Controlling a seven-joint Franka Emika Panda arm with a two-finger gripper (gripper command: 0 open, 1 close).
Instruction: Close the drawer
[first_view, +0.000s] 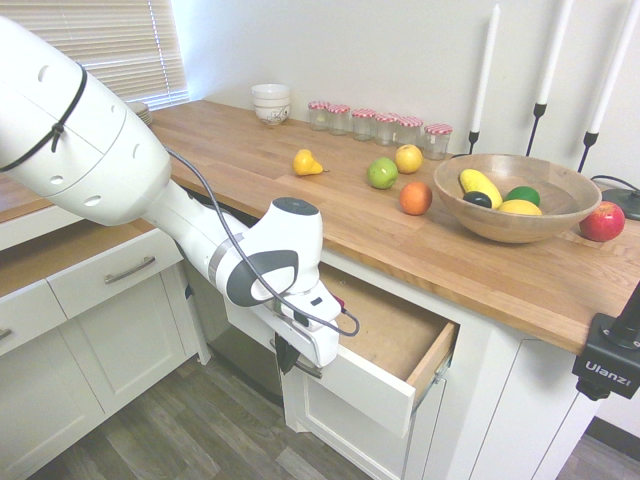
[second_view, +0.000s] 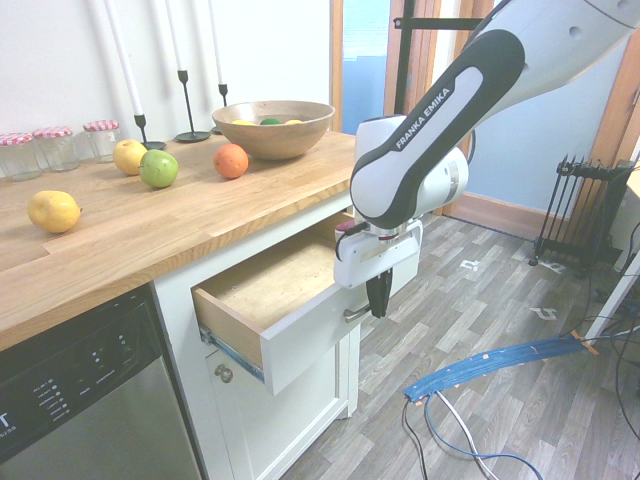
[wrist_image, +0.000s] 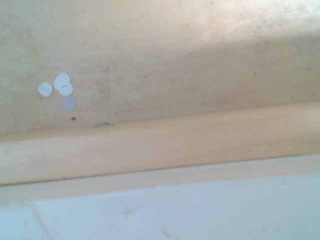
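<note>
While drawer (second_view: 275, 285) stands open, clenched gripper (second_view: 378, 298) hangs just outside its white front

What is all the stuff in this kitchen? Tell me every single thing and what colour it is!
drawers: one, white front, light wood inside, pulled open under the counter; two more at the left
counter: one, brown wood
bowl: one, wooden, on the counter, holding yellow and green fruit
loose fruit: yellow pear, green apple, yellow apple, orange, red apple, all on the counter
jars: six, glass with red-checked lids, in a row by the wall
white bowls: a small stack, near the window
candles: three, white, in black holders behind the bowl
dishwasher: one, steel and black, beside the drawer
hand: one, black fingers shut, pointing down at the drawer's front
</note>
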